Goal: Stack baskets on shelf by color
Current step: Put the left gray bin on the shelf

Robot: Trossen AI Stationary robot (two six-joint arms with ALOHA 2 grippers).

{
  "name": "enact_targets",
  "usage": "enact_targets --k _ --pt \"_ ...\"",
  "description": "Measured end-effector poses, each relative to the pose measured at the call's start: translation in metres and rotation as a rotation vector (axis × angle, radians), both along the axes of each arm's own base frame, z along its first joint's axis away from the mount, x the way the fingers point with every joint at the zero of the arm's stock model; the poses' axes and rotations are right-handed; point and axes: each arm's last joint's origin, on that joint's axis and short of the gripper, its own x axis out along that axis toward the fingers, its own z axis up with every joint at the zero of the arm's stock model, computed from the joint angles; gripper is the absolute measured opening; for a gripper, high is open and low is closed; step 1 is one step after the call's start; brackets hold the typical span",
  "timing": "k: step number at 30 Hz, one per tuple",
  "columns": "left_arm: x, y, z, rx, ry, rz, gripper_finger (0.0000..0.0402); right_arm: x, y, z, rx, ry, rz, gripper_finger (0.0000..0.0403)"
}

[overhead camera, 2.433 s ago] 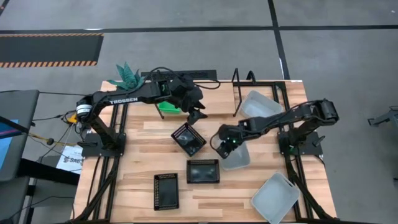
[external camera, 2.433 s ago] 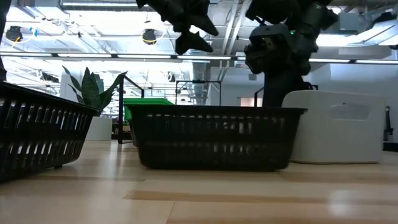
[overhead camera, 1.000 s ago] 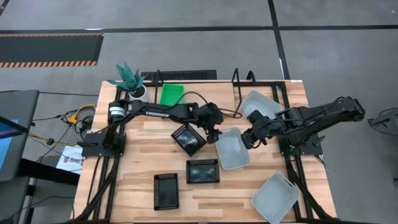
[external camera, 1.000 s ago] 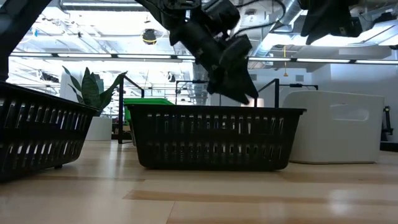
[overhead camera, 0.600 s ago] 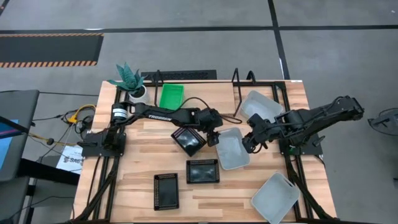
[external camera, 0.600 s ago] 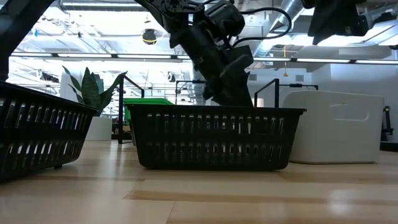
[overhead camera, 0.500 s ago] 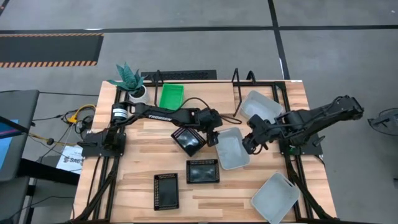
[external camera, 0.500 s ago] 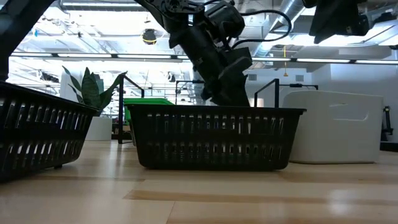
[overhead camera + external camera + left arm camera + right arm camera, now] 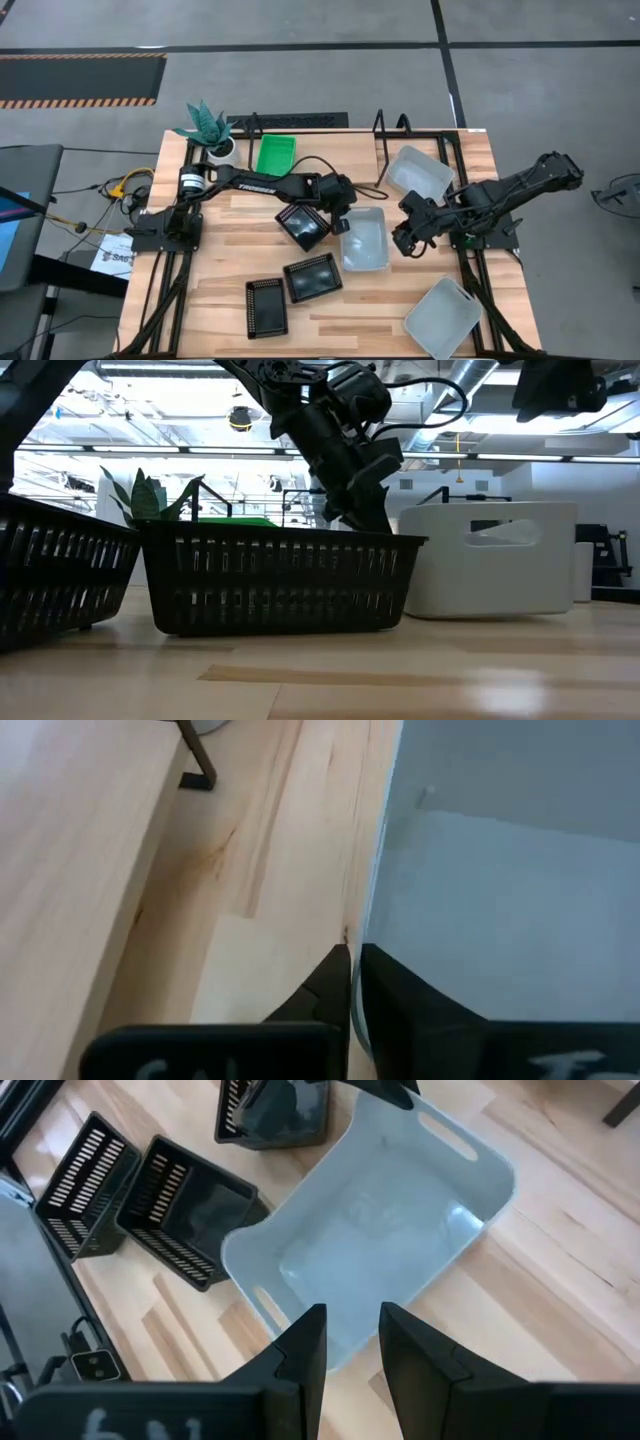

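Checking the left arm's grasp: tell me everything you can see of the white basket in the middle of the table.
The middle white basket is a translucent plastic rectangular tray with rounded corners and slot handles in its short ends. It sits upright and empty on the wooden tabletop. The left gripper is shut on its rim. A black mesh basket lies against one corner. The right gripper hovers beside it, not touching.

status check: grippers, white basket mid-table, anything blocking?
Left gripper jaws shut on middle white basket rim. Right gripper clear of it, holding nothing. Black basket touching the white one's near corner.

Mid-table basket (image 9: 365,240) between both arms, shelf (image 9: 330,135) behind, three baskets left (one (image 9: 313,278) touching it) — another (image 9: 442,318) front-right
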Motion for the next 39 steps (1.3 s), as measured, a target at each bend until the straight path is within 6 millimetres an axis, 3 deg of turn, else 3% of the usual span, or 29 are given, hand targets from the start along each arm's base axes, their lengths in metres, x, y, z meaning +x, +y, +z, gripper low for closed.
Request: enact_targets --k 8,15,21,26,31,39 --pt "0.007 0.0 0.014 -0.016 -0.049 -0.008 0.0001 0.0 0.0 0.0 0.002 0.001 -0.006 0.0118" --pt "0.011 0.011 0.047 -0.029 -0.03 -0.032 0.0 -0.002 0.0 -0.001 -0.011 0.022 -0.001 0.0118" --pt "0.001 0.03 0.078 -0.029 0.08 -0.083 0.0 -0.004 -0.001 -0.003 -0.023 0.046 -0.002 0.0118" --pt "-0.011 0.06 0.104 0.022 0.131 -0.104 0.0 -0.004 -0.001 -0.003 -0.028 0.045 -0.003 0.0118" --pt "-0.029 0.105 0.121 0.043 0.151 -0.039 0.0 -0.004 -0.002 -0.002 -0.041 0.041 -0.008 0.0118" --pt "-0.063 0.177 0.126 0.121 0.17 0.007 0.0 -0.005 -0.003 -0.003 -0.071 0.053 -0.016 0.0118"
